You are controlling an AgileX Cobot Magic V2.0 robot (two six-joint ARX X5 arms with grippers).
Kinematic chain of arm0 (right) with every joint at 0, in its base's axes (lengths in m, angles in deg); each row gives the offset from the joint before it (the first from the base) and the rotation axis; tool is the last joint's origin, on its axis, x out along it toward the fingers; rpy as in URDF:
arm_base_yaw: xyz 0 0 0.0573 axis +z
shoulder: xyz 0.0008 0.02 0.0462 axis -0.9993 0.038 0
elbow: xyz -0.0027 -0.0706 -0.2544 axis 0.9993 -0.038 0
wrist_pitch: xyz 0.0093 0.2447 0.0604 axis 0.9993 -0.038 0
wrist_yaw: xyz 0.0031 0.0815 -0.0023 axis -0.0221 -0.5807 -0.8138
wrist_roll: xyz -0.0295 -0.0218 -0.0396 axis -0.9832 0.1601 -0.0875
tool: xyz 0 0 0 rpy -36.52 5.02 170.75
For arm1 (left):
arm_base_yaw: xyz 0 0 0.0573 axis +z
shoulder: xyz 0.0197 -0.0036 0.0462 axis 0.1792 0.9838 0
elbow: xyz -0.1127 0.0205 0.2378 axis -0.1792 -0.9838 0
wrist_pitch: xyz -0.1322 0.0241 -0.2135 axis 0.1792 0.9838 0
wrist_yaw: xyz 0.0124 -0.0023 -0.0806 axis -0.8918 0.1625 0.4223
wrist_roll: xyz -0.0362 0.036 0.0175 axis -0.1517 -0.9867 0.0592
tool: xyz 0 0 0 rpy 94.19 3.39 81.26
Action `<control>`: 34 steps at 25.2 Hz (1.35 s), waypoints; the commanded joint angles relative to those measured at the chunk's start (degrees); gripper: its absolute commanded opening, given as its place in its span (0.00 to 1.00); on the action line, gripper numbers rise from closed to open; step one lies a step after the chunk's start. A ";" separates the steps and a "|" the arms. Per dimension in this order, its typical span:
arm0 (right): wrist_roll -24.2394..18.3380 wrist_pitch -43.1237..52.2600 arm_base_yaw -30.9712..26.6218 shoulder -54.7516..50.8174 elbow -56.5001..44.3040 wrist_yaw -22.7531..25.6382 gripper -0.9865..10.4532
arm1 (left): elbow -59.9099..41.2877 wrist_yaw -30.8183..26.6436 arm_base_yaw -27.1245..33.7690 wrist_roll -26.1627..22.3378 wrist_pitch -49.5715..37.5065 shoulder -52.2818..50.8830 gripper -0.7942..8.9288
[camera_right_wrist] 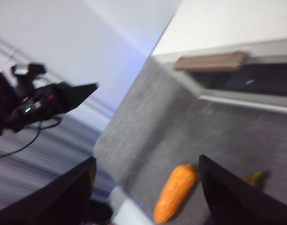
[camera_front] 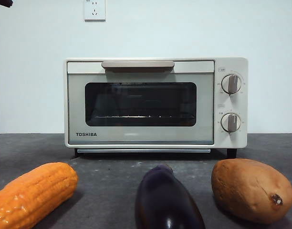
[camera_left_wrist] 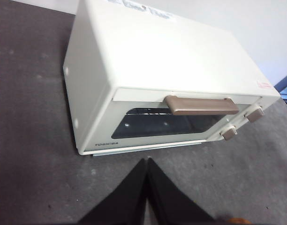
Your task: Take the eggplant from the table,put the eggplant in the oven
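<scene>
Eggplant (camera_front: 167,202) lying on the dark grey desk (camera_front: 112,176) in front of the closed oven (camera_front: 155,102), between an orange corn cob (camera_front: 34,193) and a brown sweet potato (camera_front: 251,188), touching neither. Long axis running front to back, stem end toward the oven door, rounded glossy end toward the front camera. Oven door shut, tan handle (camera_front: 138,64) across the top, two knobs (camera_front: 231,84) at the side. Left end effector (camera_left_wrist: 146,161) hovering above the desk before the oven, jaws pressed together, holding nothing. Right end effector (camera_right_wrist: 146,164) raised over the desk near the corn cob, jaws spread wide, empty; view blurred. Wall socket (camera_front: 94,9) above the oven.
</scene>
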 commanded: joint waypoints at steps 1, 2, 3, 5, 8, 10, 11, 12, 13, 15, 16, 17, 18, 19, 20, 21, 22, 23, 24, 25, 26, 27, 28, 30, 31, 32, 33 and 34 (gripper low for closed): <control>2.91 0.76 5.97 2.49 0.90 3.76 0.40 | 1.25 0.24 -0.48 -0.98 -0.68 0.72 0.09; 3.45 0.63 8.26 3.32 0.90 6.21 0.40 | 1.27 0.24 -0.55 -1.01 -0.66 0.76 0.09; 3.48 0.22 11.54 4.61 0.92 9.46 0.40 | 1.25 0.24 -0.61 -1.11 -0.61 0.79 0.09; 3.50 -0.66 16.81 6.64 0.92 15.85 0.40 | 1.25 0.22 -0.68 -1.18 -0.68 0.81 0.09; 4.74 -2.23 25.09 10.67 1.07 25.42 0.40 | 1.25 0.22 -0.68 -1.20 -0.63 0.81 0.09; 5.53 -3.72 29.70 14.03 1.75 30.56 0.40 | 1.27 0.22 -0.68 -1.22 -0.66 0.83 0.09; 5.95 -4.22 31.19 15.41 2.12 31.82 0.40 | 1.25 0.22 -0.68 -1.38 -0.66 0.83 0.09; 6.47 -4.68 33.00 17.46 2.67 33.05 0.40 | 1.27 0.22 -0.68 -1.66 -0.66 0.83 0.09; 6.84 -5.11 34.51 19.39 3.26 33.94 0.40 | 1.25 0.17 -0.68 -1.77 -0.66 0.83 0.09; 7.69 -6.29 37.20 23.10 4.59 35.98 0.40 | 1.25 0.15 -0.68 -1.79 -0.63 0.83 0.09; 7.98 -7.34 38.66 25.51 5.57 37.64 0.40 | 1.27 0.15 -0.68 -1.79 -0.63 0.83 0.09; 8.04 -8.50 39.71 27.39 6.43 39.06 0.40 | 1.27 0.15 -0.68 -1.79 -0.63 0.83 0.09; 8.41 -10.51 41.22 30.51 7.85 41.44 0.40 | 1.27 0.15 -0.68 -1.79 -0.63 0.83 0.09; 8.55 -11.78 42.14 32.83 8.76 42.62 0.40 | 1.25 0.15 -0.68 -1.79 -0.63 0.83 0.09; 9.16 -12.94 43.30 35.58 9.66 43.56 0.40 | 1.25 0.15 -0.68 -1.79 -0.63 0.83 0.09; 9.31 -13.22 44.50 38.25 10.25 44.65 0.40 | 1.25 0.15 -0.68 -1.79 -0.63 0.83 0.09; 9.70 -12.85 45.42 40.61 10.38 45.79 0.40 | 1.25 0.15 -0.68 -1.79 -0.63 0.83 0.09; 10.05 -12.35 45.90 42.51 10.38 46.31 0.40 | 1.25 0.15 -0.68 -1.77 -0.63 0.83 0.09; 10.40 -12.09 46.16 44.63 10.38 46.82 0.40 | 1.25 0.15 -0.68 -1.77 -0.63 0.83 0.09; 10.80 -11.87 46.34 46.40 10.38 47.28 0.40 | 1.25 0.15 -0.68 -1.77 -0.63 0.83 0.09; 10.91 -11.54 46.47 48.65 10.38 47.63 0.40 | 1.25 0.15 -0.68 -1.77 -0.61 0.83 0.09; 10.93 -10.88 46.47 50.31 10.38 47.63 0.40 | 1.27 0.15 -0.68 -1.77 -0.61 0.83 0.09; 10.93 -10.12 46.47 51.76 10.38 47.60 0.40 | 1.25 0.15 -0.68 -1.77 -0.59 0.83 0.09; 10.93 -8.57 46.53 54.62 10.38 47.39 0.40 | 1.25 0.15 -0.68 -1.77 -0.59 0.83 0.09; 10.91 -8.11 46.51 55.71 10.38 47.39 0.40 | 1.25 0.17 -0.68 -1.77 -0.59 0.83 0.09; 10.91 -7.78 46.51 56.70 10.38 47.39 0.40 | 1.25 0.17 -0.70 -1.77 -0.59 0.83 0.09; 10.93 -7.82 46.56 57.13 10.38 47.41 0.38 | 1.27 0.17 -0.70 -1.77 -0.59 0.83 0.09; 10.95 -7.80 46.60 57.13 10.38 47.41 0.35 | 1.25 0.17 -0.68 -1.77 -0.57 0.83 0.09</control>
